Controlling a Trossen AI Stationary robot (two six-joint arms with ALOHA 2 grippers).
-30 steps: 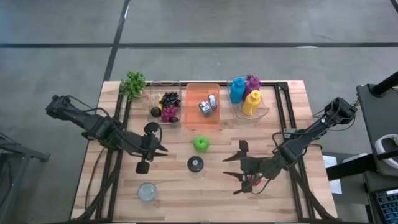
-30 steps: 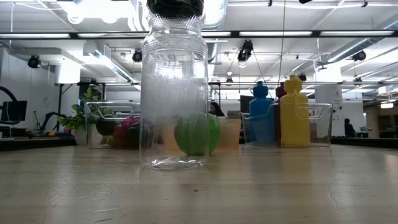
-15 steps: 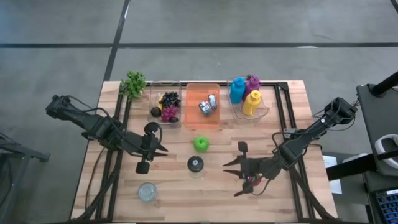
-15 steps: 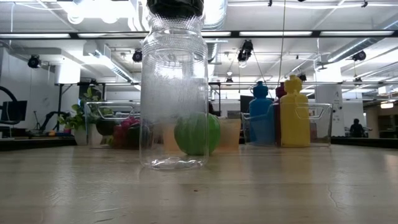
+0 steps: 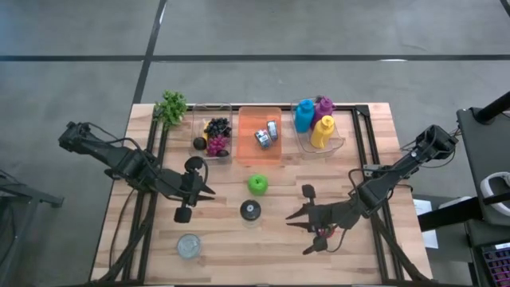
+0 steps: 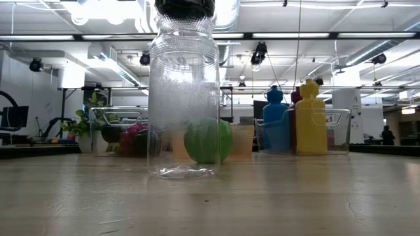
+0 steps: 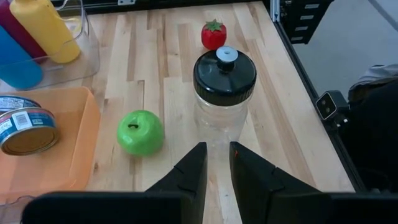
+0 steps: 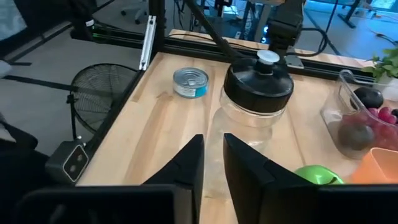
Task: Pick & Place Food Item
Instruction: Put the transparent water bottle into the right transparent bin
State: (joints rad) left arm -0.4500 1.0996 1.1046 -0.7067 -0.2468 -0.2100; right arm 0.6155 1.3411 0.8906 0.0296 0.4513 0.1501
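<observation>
Overhead first: finding the left gripper [image 5: 209, 192] hovering left of centre and the right gripper [image 5: 292, 220] hovering right of centre, both apart from every food item. Judging the task as barely begun, with nothing lifted and nothing placed. Seeing the green apple [image 5: 256, 184] lying loose at mid-table, just above the black-lidded clear jar [image 5: 250, 210], and a small red toy fruit [image 5: 321, 234] lying under the right wrist, behind the fingertips and not between them. Guessing one of these two as the food item, without being able to say which; picking, carrying and setting down all remaining.

Moving to the low view: catching the jar looming at centre-left with the apple behind it, and coloured squeeze bottles [image 6: 296, 118] at right; no gripper showing.

Looking through the left wrist view: noticing the dark fingers drawn almost together on nothing, aimed at the jar, the apple off to the left, the red fruit beyond the jar. Spotting a blue-labelled tin [image 7: 25, 130] in the orange tray [image 7: 78, 155] at the left edge, its printing too small for reading.

Turning to the right wrist view: seeing the fingers likewise pinched nearly together and empty, facing the jar, with a small tin can [image 8: 190, 82] beyond it. Finding no legible brand or writing anywhere.
</observation>
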